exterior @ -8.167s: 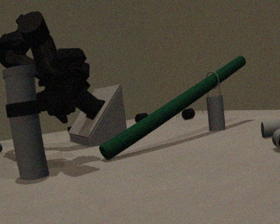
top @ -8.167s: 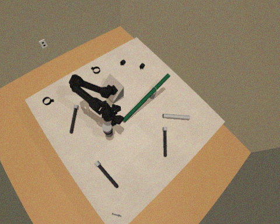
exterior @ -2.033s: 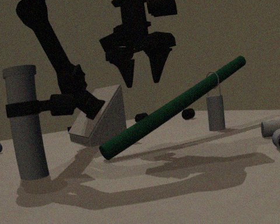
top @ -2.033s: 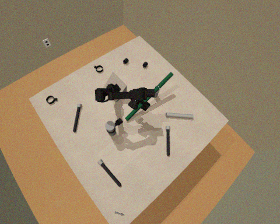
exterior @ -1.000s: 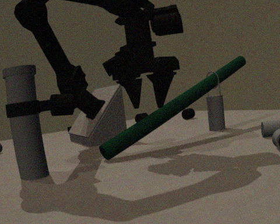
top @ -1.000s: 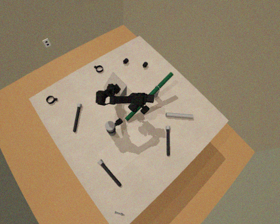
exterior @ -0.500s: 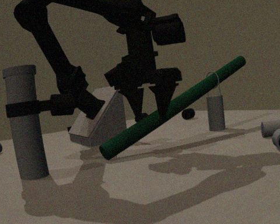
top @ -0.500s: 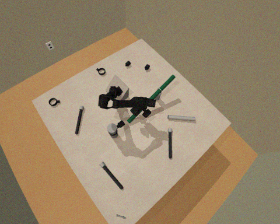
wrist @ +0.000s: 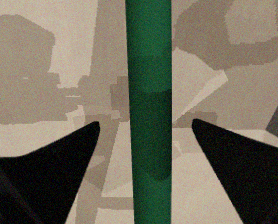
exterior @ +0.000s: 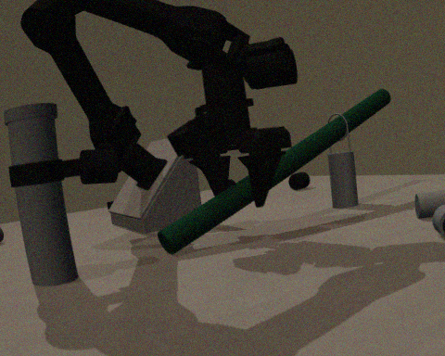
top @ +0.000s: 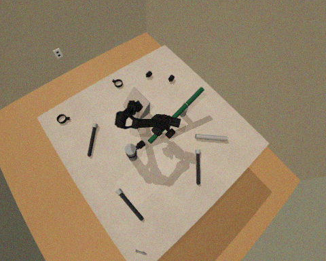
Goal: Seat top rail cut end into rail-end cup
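Observation:
The green rail point(top: 194, 96) point(exterior: 196, 223) point(wrist: 150, 40) runs through the wire loop point(exterior: 348, 135) on the small grey post point(exterior: 343, 180) and slopes down toward the big grey post point(top: 130, 150) point(exterior: 41, 226). Its lower end is outside the black end cup point(top: 140, 145) point(exterior: 98, 166) and lower than it. The cup hangs on the black band point(exterior: 33, 172), which is around the upper part of the big post, below its cap. My gripper point(exterior: 240, 196) point(wrist: 146, 124) is open, with one finger on each side of the rail's middle and visible gaps in the wrist view.
A grey wedge-shaped block point(top: 134, 96) point(exterior: 171, 198) stands behind the cup and rail. A light grey tube point(top: 211, 137) and a dark tube point(top: 197, 167) lie to the right. Two more dark tubes point(top: 92, 140) point(top: 131, 204), two black rings point(top: 118, 83) point(top: 62, 119) and two small black caps point(top: 149, 74) point(top: 171, 78) lie around.

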You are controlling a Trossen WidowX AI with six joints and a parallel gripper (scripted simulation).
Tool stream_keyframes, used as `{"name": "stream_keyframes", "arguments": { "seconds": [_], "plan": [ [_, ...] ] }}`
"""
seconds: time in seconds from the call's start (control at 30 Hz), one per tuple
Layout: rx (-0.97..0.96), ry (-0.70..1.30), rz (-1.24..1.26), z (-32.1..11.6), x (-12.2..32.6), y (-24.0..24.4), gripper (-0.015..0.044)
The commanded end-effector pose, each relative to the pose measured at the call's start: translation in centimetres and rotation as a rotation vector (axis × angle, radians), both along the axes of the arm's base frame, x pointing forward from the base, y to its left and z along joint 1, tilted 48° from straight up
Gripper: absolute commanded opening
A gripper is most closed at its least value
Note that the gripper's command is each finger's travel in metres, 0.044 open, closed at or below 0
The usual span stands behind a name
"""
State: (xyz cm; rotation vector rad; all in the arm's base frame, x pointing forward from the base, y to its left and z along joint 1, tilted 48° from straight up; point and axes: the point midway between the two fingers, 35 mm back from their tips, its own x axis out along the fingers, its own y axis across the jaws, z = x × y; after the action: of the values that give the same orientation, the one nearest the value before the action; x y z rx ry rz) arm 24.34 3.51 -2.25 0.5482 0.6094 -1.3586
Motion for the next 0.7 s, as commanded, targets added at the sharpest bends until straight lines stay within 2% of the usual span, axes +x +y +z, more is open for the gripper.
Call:
{"name": "stream_keyframes", "arguments": {
  "seconds": [0.0,0.13,0.53,0.67],
  "plan": [
    [-0.007,0.006,0.005,-0.5,-0.13,-0.69,0.044],
    [-0.008,0.005,0.005,-0.74,-0.13,-1.0,0.044],
    [-0.008,0.005,0.005,-0.74,-0.13,-1.0,0.0125],
    [-0.008,0.005,0.005,-0.74,-0.13,-1.0,0.0098]
  ]
}}
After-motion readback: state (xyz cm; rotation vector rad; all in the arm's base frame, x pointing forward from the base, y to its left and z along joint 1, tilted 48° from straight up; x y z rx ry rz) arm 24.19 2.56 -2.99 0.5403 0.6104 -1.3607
